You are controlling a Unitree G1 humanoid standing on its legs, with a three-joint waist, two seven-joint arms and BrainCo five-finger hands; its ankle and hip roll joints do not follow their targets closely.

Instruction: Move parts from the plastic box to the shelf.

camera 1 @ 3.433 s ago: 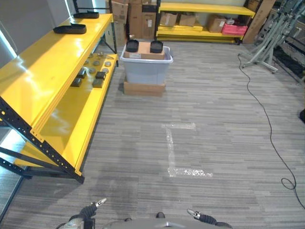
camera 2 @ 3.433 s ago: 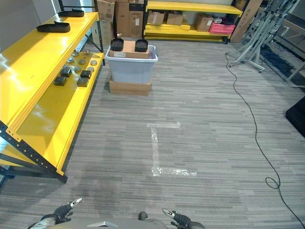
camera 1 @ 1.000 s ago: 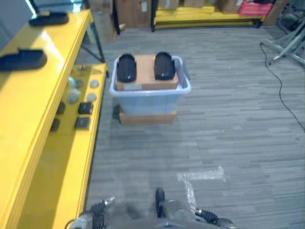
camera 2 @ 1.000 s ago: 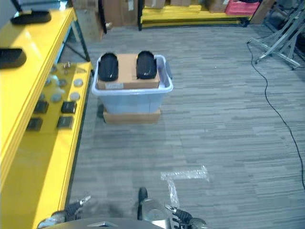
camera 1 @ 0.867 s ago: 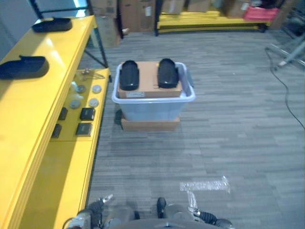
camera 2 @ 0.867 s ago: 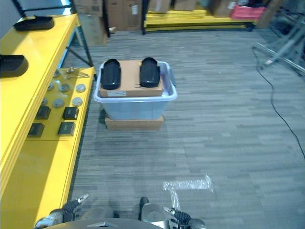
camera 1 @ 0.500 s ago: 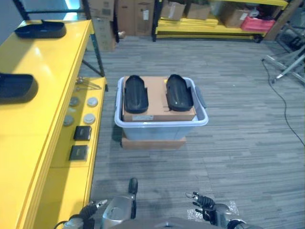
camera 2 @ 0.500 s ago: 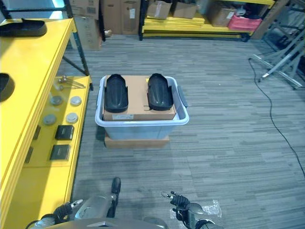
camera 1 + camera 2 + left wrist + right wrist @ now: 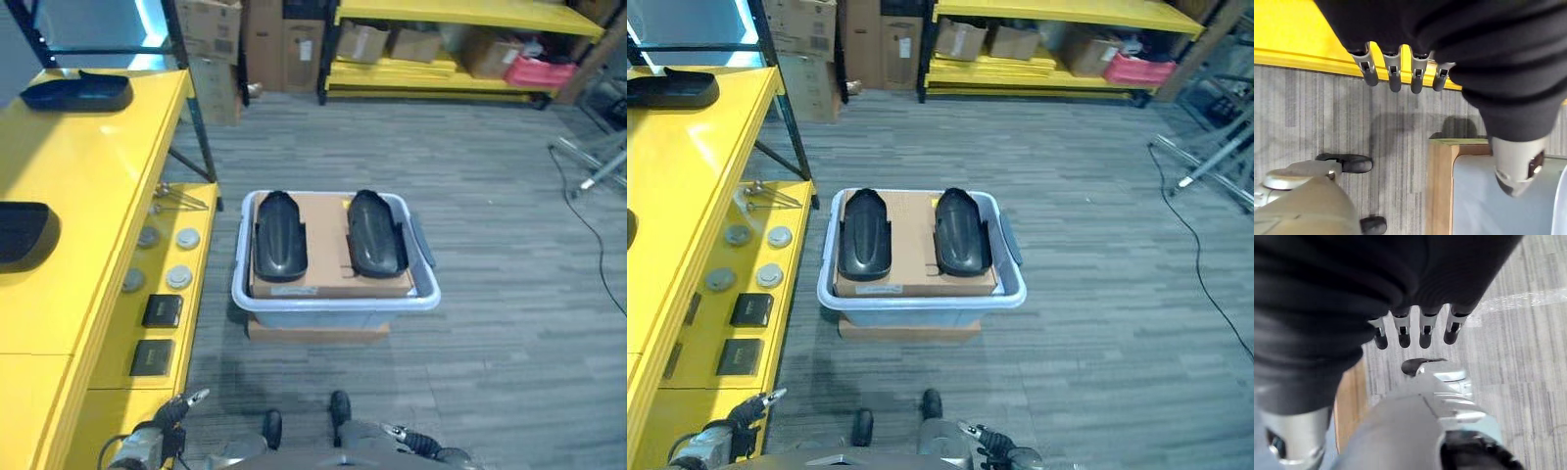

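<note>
Left robot hand (image 9: pixel 162 423): low at the near edge of the head views, beside the yellow shelf's lower deck; in its wrist view the fingers (image 9: pixel 1394 73) hang straight and relaxed, holding nothing.
Right robot hand (image 9: pixel 416 446): low at the near edge on the other side, over bare floor; its wrist view shows loose, straight fingers (image 9: pixel 1425 333), also empty.
Plastic box (image 9: pixel 335 303): pale grey, just ahead on the floor, resting on a flat cardboard base (image 9: pixel 313 331).
Parts: two black shell-like parts, the left part (image 9: pixel 278 235) and right part (image 9: pixel 374 232), lie side by side on a cardboard carton (image 9: pixel 328 245) inside the box, both untouched.
Shelf (image 9: pixel 93 215): yellow, to the robot's left; two similar black parts already lie on the top deck, the nearer shelved part (image 9: pixel 24 230) and the farther one (image 9: pixel 76 94).
Lower deck: small discs (image 9: pixel 176 277) and dark square blocks (image 9: pixel 162 310).
Stage: judged as the end of the approach, reach not yet begun.
Risk: the parts look smooth and curved, so a grasp on the crown could slip; lifting carelessly might drag the carton or tip the box off its base.
Risk at placing: swinging left too low could strike the shelf edge.
</note>
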